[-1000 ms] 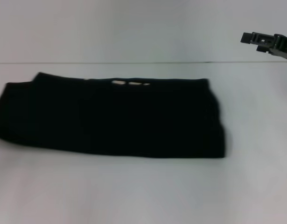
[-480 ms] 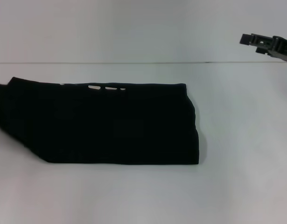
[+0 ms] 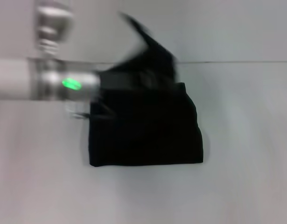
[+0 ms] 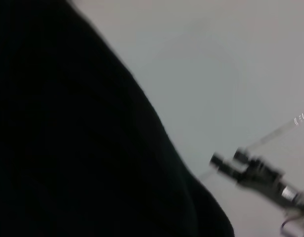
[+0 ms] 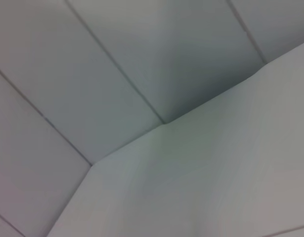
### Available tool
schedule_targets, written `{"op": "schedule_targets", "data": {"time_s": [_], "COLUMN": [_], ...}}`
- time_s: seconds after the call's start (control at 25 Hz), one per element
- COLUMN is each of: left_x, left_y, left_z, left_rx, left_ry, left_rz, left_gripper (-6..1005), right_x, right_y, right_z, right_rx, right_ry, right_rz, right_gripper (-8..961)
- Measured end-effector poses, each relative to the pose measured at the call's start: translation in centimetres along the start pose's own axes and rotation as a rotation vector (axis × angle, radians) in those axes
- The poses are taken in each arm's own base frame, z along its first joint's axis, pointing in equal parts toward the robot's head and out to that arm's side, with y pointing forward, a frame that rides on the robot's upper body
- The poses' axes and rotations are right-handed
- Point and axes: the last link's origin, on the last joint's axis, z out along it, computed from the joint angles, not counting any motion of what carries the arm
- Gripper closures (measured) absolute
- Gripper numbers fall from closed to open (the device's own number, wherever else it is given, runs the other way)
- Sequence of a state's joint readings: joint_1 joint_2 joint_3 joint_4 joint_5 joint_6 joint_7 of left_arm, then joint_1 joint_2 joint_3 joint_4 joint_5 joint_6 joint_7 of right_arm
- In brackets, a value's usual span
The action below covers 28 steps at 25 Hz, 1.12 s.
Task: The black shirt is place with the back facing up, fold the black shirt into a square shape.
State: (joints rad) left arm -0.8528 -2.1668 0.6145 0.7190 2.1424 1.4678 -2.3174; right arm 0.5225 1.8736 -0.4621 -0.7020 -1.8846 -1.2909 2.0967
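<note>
Since half a second ago the left arm [image 3: 45, 84] has swung into the head view from the left, and the black shirt [image 3: 145, 133] has gone from a long band stretching to the left edge to a much narrower block; its left portion is now up off the surface. The right gripper, then visible at the upper right of the head view, is no longer showing there.

The white table [image 3: 246, 177] is carrying the shirt. The shirt is lying roughly at the table's middle, its right edge about where it was, its near edge running straight across. A flap of the shirt is rising above the table's far edge, peaked and motion-blurred, over the flat part.

The left arm is reaching across at the height of the table's far edge, a green light [image 3: 71, 84] glowing on its wrist section. The left gripper [image 3: 106, 86] is sitting at the shirt's top edge, right of centre, dark against dark cloth; cannot tell whether its fingers are spread or pinching the fabric.

In the left wrist view, black cloth [image 4: 67, 138] is filling most of the picture. Beyond it, over the pale table, the right gripper [image 4: 218, 162] is showing far off and blurred; its finger state cannot be told.

The right wrist view is showing only pale panels and surface.
</note>
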Motion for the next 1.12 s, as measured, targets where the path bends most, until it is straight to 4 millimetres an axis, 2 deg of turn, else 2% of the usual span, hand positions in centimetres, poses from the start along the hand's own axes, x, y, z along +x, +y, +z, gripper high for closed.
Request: {"op": "schedule_targets", "data": {"time_s": [0.08, 0.2, 0.32, 0.44, 0.56, 0.72, 0.88, 1.12], "left_x": [-1.4, -5.4, -8.0, -8.9, -9.1, -8.3, -7.8, -8.1], "left_y": [-0.3, -2.1, -2.8, -2.8, -2.0, -0.5, -1.0, -1.8], "left_z": [2.8, 5.9, 6.7, 6.6, 5.9, 3.3, 0.3, -3.7], "left_rx": [-0.011, -0.009, -0.018, -0.046, -0.118, -0.269, -0.272, -0.223], "left_ry": [-0.025, 0.011, 0.075, 0.104, 0.111, 0.162, 0.221, 0.193], "left_rz": [-0.028, -0.120, -0.114, -0.118, -0.102, -0.012, 0.077, 0.382], "left_gripper": [918, 897, 876, 854, 833, 681, 509, 256], "right_x": [-0.2, -0.3, -0.1, 0.3, 0.7, 1.5, 2.9, 4.9], "right_y": [-0.7, -1.2, -1.4, -1.5, -1.1, 0.0, 1.4, 2.7], "right_z": [-1.3, -2.3, -2.6, -2.4, -1.5, 0.3, 2.2, 4.3], "right_rx": [0.015, 0.030, 0.038, 0.045, 0.038, 0.010, -0.038, -0.047], "right_ry": [-0.008, -0.003, 0.011, 0.038, 0.087, 0.196, 0.331, 0.485], "right_rz": [-0.002, -0.010, -0.023, -0.040, -0.054, -0.046, 0.005, 0.069], "right_gripper": [80, 81, 81, 81, 81, 81, 81, 81]}}
